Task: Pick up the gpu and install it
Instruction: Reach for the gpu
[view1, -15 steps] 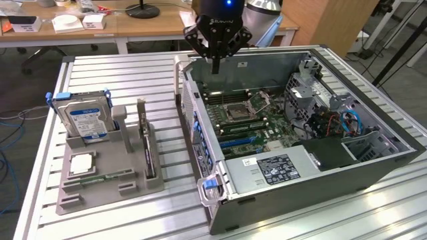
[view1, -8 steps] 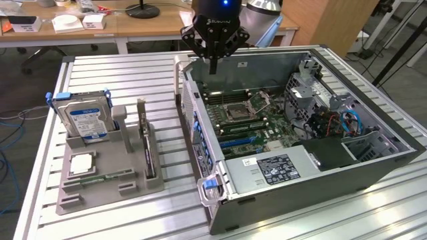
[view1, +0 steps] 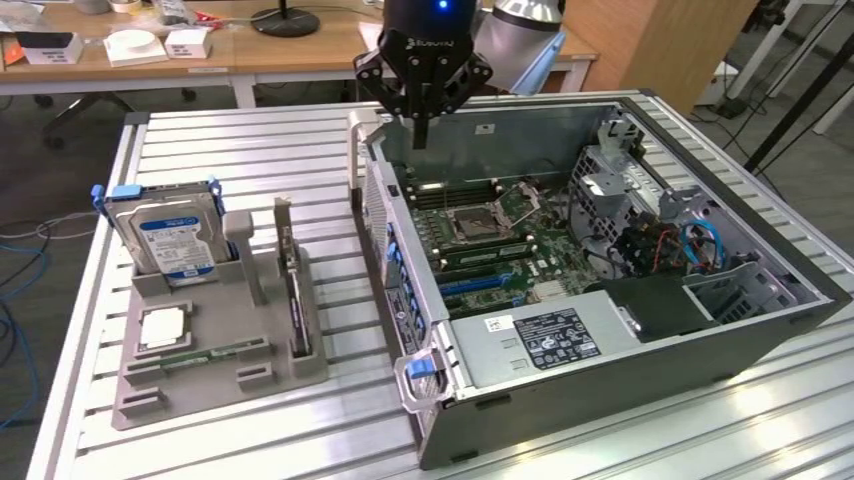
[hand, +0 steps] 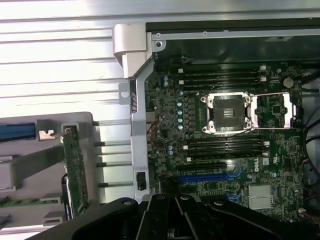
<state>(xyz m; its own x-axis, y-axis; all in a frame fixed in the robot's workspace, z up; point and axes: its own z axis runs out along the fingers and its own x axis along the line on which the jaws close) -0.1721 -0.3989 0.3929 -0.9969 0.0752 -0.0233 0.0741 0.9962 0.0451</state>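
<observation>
Closest to the wrist camera, the gripper (hand: 176, 199) is showing its black fingers pressed together with nothing between them. From where I am standing, that same gripper (view1: 420, 138) is hanging above the far end of the open computer case (view1: 747, 330), near the wall that faces the parts holder. Beneath it the motherboard (hand: 165, 115) is lying exposed, with the bare CPU socket (hand: 230, 112) and the blue expansion slot (hand: 210, 176) facing up. Further out, on the slatted aluminium table (view1: 240, 150), the gpu (view1: 296, 300) is standing on its long edge in a grey holder (view1: 267, 385), untouched and well apart from the gripper. Seen from the wrist, the gpu (hand: 75, 170) is appearing as a thin green strip just beyond the case wall. A blue-labelled hard drive (view1: 167, 235) is standing in the same holder just beside the card, and a narrow memory stick (view1: 214, 352) is lying low in front of it. To my eye, several things are threatening here. Fingers coming down shut, or off-centre, would be pushing on the thin card's top edge and tipping it in its slot. A low path sideways would be clipping the raised case wall between gripper and holder. Grabbing near the neighbours risks catching the drive instead. A loose pinch on such a slim edge could be letting the card swing, so that it meets the slot crooked and presses on the board.
</observation>
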